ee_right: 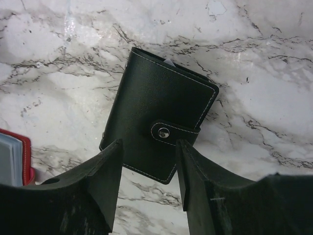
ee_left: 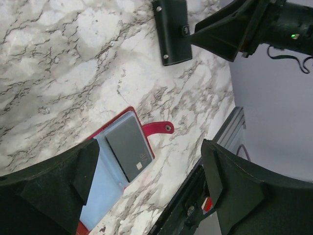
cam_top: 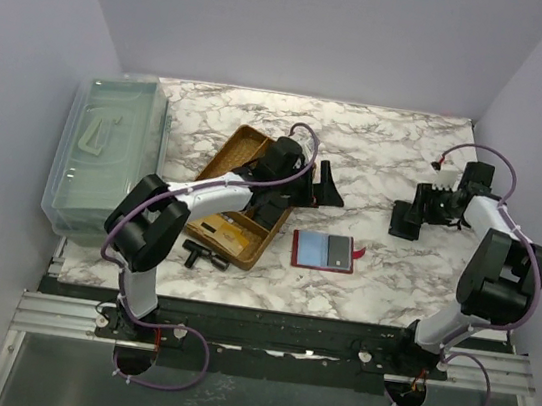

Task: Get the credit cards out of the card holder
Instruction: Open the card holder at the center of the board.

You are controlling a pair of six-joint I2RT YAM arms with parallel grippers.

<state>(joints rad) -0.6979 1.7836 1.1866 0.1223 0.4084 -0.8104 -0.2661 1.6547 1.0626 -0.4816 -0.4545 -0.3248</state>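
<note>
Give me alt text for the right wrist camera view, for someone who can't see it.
A closed black card holder, its snap strap fastened, lies on the marble table just beyond the open fingers of the right gripper. The edge of a red card holder shows at the left.

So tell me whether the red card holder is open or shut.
Open: the red card holder lies spread flat on the table, its snap strap unfastened, a dark card showing inside.
</note>
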